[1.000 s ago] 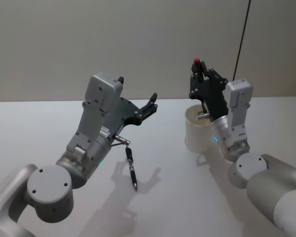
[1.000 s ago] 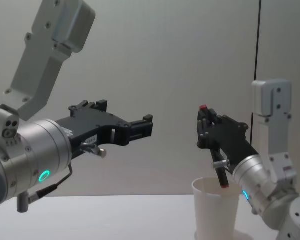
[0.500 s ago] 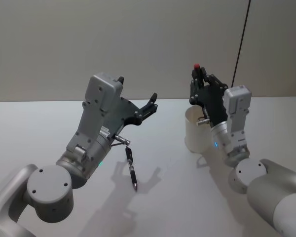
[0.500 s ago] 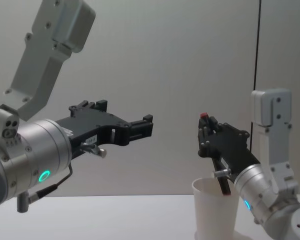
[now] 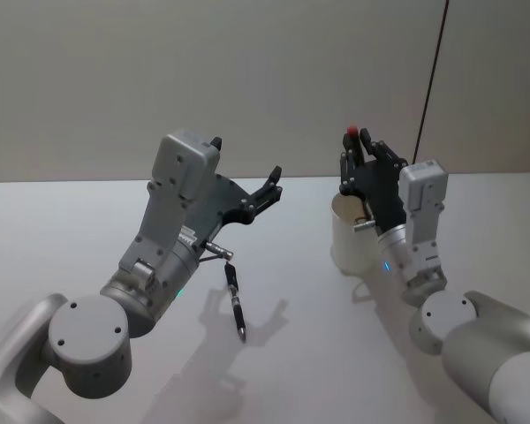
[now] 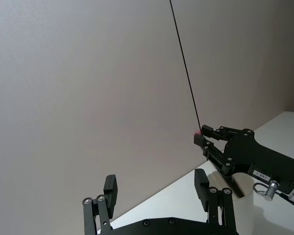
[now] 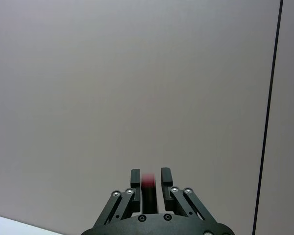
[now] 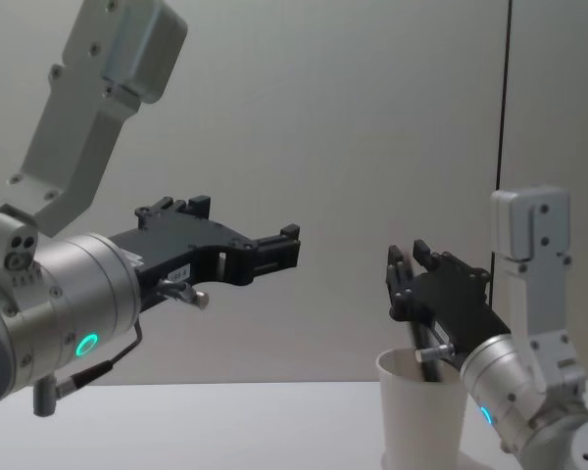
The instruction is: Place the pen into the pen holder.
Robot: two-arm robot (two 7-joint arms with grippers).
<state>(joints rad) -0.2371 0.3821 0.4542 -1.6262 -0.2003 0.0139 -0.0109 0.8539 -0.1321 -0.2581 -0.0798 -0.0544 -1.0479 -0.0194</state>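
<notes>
My right gripper points upward directly over the white paper-cup pen holder, at the right of the table. A dark pen with a red cap stands between its fingers, which are slightly parted. The red cap is blurred and level with the fingertips. From the chest, the pen's dark shaft reaches down into the pen holder below the gripper. My left gripper hovers open and empty at mid-table, well left of the pen holder.
A second dark pen lies on the white table below my left arm. A thin black cable hangs down the wall behind the right arm. The plain wall closes the far side.
My right gripper has lowered toward the cup and its fingers have parted. The pen has slid down between them, the red cap dropping from above the fingertips to their level. Left arm unmoved.
</notes>
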